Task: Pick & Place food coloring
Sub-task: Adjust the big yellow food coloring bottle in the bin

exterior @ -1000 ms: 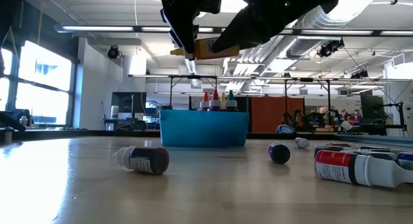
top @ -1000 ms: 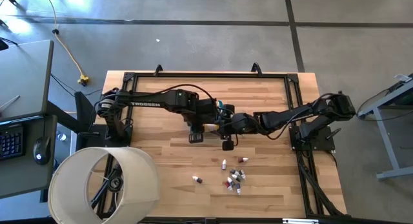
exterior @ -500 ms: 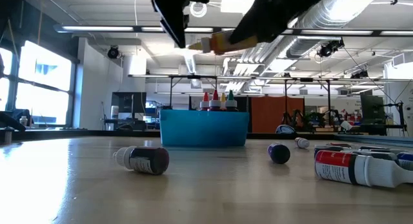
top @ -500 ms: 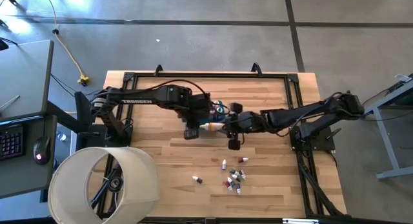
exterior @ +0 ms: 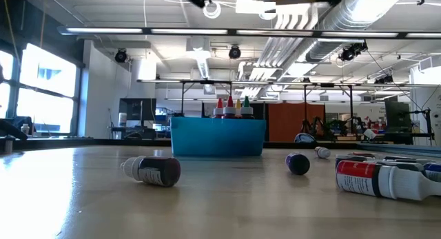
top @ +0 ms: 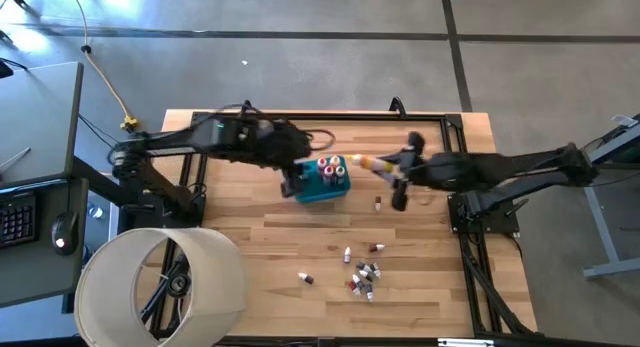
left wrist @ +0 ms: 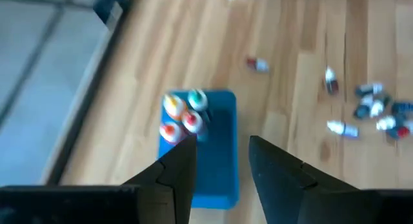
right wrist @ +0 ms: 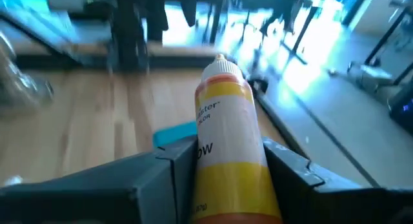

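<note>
A yellow food coloring bottle (top: pixel 370 163) with an orange shoulder and pale tip hangs in the air just right of the blue tub (top: pixel 325 183). My right gripper (top: pixel 388 167) is shut on it. Several food coloring bottles (top: pixel 328 167) stand upright in the tub's far end. My left gripper (top: pixel 291 183) hovers at the tub's left side, open and empty. In the left wrist view its fingers (left wrist: pixel 181 169) frame the tub (left wrist: pixel 216 166) below. More small vials (top: pixel 362 277) lie in a loose heap on the near part of the table. My right gripper pinches the yellow bottle's lower body (right wrist: pixel 227 161) between its two fingers (right wrist: pixel 169 167). The fingers come nearly level from the table's right and lie along the bottle. The bottle is lifted clear of the table, and its tip (right wrist: pixel 220 59) points away from the gripper toward the tub.
A single vial (top: pixel 378 202) lies on the wood right of the tub. In the low view a vial (exterior: pixel 153 170), a dark vial seen end-on and a red-and-white bottle (exterior: pixel 375 178) lie in front of the tub (exterior: pixel 217 137). A big white drum (top: pixel 160 285) stands at the near left corner.
Both grippers have risen and drawn apart from where they met over the tub. My right gripper has pulled back toward the table's right and far edge, carrying the yellow bottle. My left gripper has drawn back toward the far edge, uncovering the tub in the high view.
</note>
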